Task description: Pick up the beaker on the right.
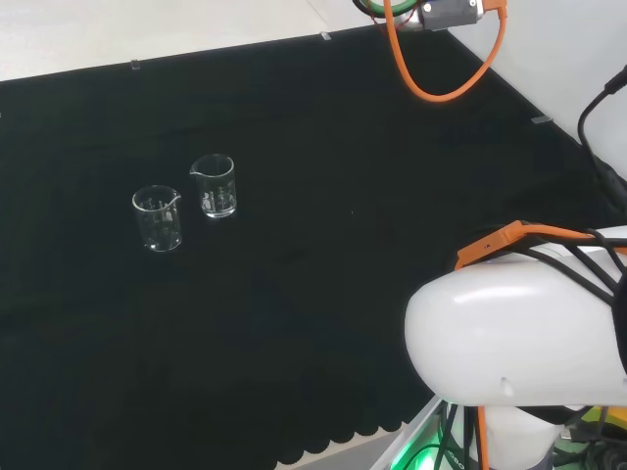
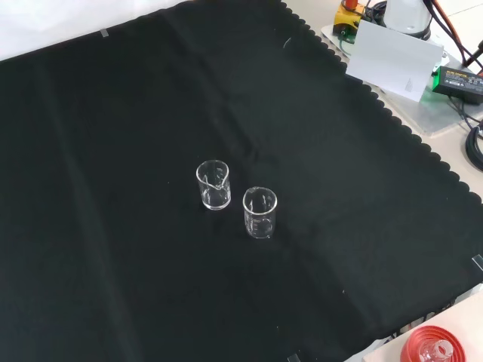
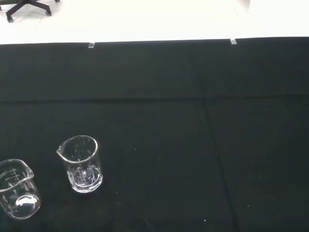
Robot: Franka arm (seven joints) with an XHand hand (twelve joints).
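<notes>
Beaker (image 1: 215,185) upright on black cloth (image 1: 313,294), right of second beaker (image 1: 158,217) in head view; fingers' state: cannot tell.

Black cloth w/ scalloped edge (image 2: 113,113) covers bench; pale floor (image 3: 145,19) beyond its far side. Black office chair base on castors (image 3: 26,7) stands on that floor.

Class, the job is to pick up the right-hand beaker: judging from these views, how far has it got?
Done: nothing yet. Both beakers stand upright on the black cloth, apart from each other. In hand: nothing grips the beaker on the right in the head view, nor the left beaker. Left: reaching, closing round it and lifting.
</notes>
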